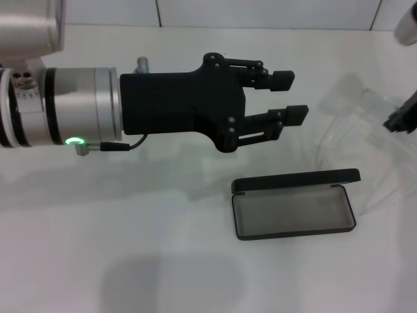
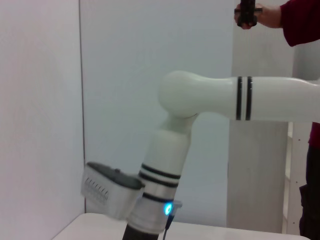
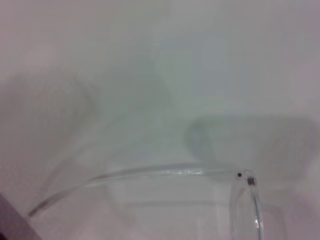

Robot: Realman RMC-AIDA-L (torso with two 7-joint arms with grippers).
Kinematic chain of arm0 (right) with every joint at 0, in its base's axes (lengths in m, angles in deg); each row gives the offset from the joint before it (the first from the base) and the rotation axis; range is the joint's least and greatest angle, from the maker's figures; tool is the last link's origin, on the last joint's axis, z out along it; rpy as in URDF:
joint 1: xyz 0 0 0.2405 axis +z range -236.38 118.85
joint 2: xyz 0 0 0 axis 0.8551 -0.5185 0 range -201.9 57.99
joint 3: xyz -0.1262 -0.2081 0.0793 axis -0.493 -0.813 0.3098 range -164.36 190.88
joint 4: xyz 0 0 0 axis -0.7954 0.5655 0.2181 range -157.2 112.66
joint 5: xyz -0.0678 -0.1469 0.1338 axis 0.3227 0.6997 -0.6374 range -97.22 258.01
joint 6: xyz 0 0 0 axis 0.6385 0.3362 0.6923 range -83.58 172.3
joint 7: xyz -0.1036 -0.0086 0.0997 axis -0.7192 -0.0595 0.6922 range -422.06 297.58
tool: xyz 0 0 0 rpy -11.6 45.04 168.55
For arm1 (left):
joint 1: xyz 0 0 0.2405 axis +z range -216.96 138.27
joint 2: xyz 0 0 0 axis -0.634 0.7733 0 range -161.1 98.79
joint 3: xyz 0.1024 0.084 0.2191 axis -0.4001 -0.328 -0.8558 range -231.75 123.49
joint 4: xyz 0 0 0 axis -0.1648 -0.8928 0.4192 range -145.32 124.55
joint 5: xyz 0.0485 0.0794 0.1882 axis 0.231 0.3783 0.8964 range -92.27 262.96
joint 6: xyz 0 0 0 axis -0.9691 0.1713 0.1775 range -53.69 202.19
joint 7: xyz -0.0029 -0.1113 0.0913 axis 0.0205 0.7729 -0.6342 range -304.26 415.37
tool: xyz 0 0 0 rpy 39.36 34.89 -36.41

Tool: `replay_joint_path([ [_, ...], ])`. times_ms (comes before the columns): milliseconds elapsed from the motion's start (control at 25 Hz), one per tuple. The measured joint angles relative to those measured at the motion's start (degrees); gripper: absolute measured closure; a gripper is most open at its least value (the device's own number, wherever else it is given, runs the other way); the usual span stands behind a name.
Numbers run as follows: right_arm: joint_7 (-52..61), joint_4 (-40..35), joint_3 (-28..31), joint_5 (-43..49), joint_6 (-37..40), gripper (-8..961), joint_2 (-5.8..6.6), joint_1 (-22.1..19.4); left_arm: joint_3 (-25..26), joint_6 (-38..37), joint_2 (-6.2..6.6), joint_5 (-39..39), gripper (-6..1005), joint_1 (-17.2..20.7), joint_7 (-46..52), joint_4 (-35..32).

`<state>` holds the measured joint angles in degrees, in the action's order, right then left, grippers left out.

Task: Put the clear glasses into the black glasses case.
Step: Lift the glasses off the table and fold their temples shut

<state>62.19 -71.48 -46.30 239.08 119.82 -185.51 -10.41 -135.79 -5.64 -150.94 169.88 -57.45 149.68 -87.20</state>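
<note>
The black glasses case (image 1: 293,210) lies open on the white table, grey lining up, lid edge toward the far side. The clear glasses (image 1: 355,107) rest beyond it to the right, their thin arms curving toward the case. My left gripper (image 1: 291,98) hovers open above the table, left of the glasses and behind the case, with nothing between its fingers. Only a black part of my right gripper (image 1: 402,117) shows at the right edge, beside the glasses. The right wrist view shows a temple arm of the glasses (image 3: 165,172) and its hinge up close.
The table's far edge meets a tiled wall (image 1: 260,12). In the left wrist view, my white right arm (image 2: 225,100) reaches down to the table, and a person in a red sleeve (image 2: 300,20) stands behind it.
</note>
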Motion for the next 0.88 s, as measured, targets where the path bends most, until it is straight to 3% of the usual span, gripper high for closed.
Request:
replay_joint_path([
  [200, 0.4, -7.0, 2.1, -0.4, 4.3, 826, 0.78, -3.4, 0.6, 0.0, 0.0, 0.0, 550, -0.1, 0.1, 0.0],
  [440, -0.4, -19.6, 9.7, -3.2, 11.1, 826, 1.11, -8.0, 1.5, 0.1, -0.02, -0.5, 551, -0.8, 0.2, 0.0],
  [640, -2.1, -29.3, 18.1, -14.8, 15.3, 826, 1.38, -11.1, 3.1, 0.0, 0.01, -4.8, 552, -1.4, 0.1, 1.3],
  [720, -3.6, -31.1, 20.7, -21.7, 16.2, 826, 1.32, -12.9, 3.6, -0.1, 0.06, -7.0, 599, -2.2, -0.2, 2.4],
  [800, -6.0, -31.5, 22.7, -30.0, 17.0, 826, 0.91, -15.0, 3.7, -0.4, 0.07, -8.9, 646, -2.8, -1.0, 2.9],
  [840, -8.6, -31.1, 23.4, -36.6, 17.3, 826, 0.01, -16.8, 3.7, -0.7, 0.07, -10.0, 669, -3.1, -1.7, 3.0],
  [880, -8.6, -31.1, 23.4, -36.6, 17.3, 826, 0.01, -16.8, 3.6, -1.1, 0.06, -11.1, 686, -3.4, -2.4, 3.1],
])
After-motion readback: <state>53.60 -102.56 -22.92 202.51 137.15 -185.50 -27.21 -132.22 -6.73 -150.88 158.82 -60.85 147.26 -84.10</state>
